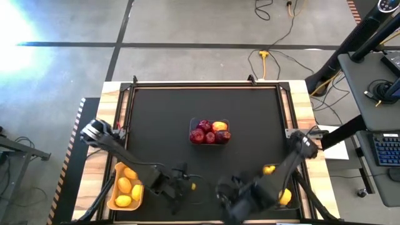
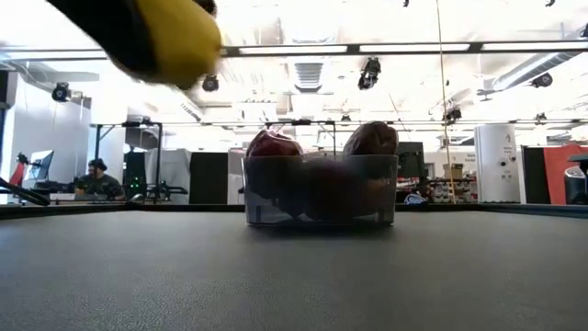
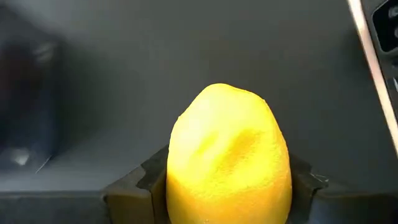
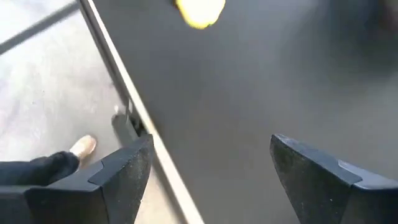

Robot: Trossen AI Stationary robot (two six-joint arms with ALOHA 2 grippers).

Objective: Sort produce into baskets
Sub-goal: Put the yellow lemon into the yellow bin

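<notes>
My left gripper is shut on a yellow lemon near the table's near edge, just right of the yellow-orange basket, which holds several lemons. The held lemon also shows in the low view, high above the mat. A clear basket of dark-red and red-yellow fruits stands mid-table, seen also in the low view. My right gripper is open and empty over the mat by the near edge, also seen in the high view. Two yellow pieces lie by the right arm; I cannot make out the dark basket against the mat. My left gripper pinches the lemon by its two opposite sides between its two fingers. The lemon's rounded end sticks out past the fingertips. The fingers come from the table's left. The lemon is lifted clear of the mat.
The black mat has bare room between the clear basket and both grippers. The mat's metal frame edge runs close to my right gripper. A person's shoe shows on the floor beyond the near edge. A person sits far off in the room.
</notes>
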